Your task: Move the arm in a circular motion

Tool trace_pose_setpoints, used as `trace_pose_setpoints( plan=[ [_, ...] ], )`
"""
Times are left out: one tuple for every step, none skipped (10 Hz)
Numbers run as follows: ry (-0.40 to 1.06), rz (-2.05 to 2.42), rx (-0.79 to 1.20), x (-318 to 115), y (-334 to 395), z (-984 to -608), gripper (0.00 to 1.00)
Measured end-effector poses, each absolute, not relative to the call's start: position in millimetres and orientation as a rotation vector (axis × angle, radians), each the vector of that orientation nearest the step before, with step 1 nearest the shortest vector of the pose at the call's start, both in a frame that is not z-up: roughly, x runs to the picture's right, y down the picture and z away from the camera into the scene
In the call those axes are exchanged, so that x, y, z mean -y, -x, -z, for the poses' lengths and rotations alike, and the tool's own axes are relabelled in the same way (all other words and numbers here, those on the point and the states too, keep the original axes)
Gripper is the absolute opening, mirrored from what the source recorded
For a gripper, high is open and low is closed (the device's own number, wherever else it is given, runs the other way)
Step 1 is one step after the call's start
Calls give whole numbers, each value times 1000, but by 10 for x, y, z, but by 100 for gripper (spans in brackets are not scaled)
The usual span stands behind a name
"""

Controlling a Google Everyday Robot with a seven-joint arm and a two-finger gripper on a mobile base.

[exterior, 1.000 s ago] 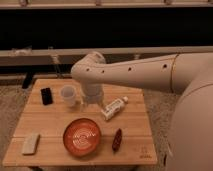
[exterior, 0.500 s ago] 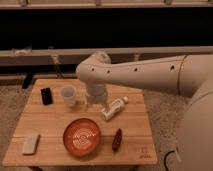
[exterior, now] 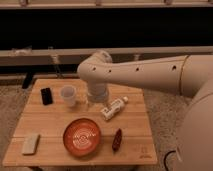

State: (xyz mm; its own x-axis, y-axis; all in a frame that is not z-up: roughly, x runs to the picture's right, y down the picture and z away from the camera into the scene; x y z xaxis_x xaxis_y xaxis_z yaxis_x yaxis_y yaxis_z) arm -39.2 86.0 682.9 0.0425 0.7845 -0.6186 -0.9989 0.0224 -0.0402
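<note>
The arm (exterior: 145, 75) lies above the back half of the tabletop (exterior: 137, 137), its long axis running nearly level from the right edge leftward to a rounded elbow. There the short wrist turns straight down. The gripper (exterior: 96, 102) hangs just beside the cup (exterior: 68, 95), left of the white bottle (exterior: 114, 107); its opening cannot be told.

One camera, high beside the arm (exterior: 150, 75), looking down over the bench (exterior: 132, 127), fairly near, jaws under the wrist at centre.
</note>
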Motion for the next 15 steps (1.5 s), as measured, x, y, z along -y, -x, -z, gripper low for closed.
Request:
trace_pose_setpoints(
  plan=[
    [546,-1472,-490,-841,404,-6832,65],
    [546,-1474,-489,-815,402,-6857,65],
    [545,-1473,-488,-803,392,-6863,65],
    [542,-1474,-494,-816,359,-6858,65],
    [541,-1475,-495,-823,350,-6848,65],
    [541,-1475,-491,-809,361,-6845,65],
    [542,-1474,-489,-794,357,-6852,65],
    [540,-1474,-490,-792,352,-6859,65],
    [540,-1474,-491,-793,343,-6859,65],
    [539,-1476,-489,-779,319,-6861,65],
    [537,-1479,-490,-771,293,-6866,65],
    [536,-1479,-490,-764,296,-6870,65],
    [537,-1476,-490,-762,309,-6874,65],
    [537,-1474,-491,-764,315,-6881,65],
    [535,-1475,-490,-755,307,-6882,65]
  ],
)
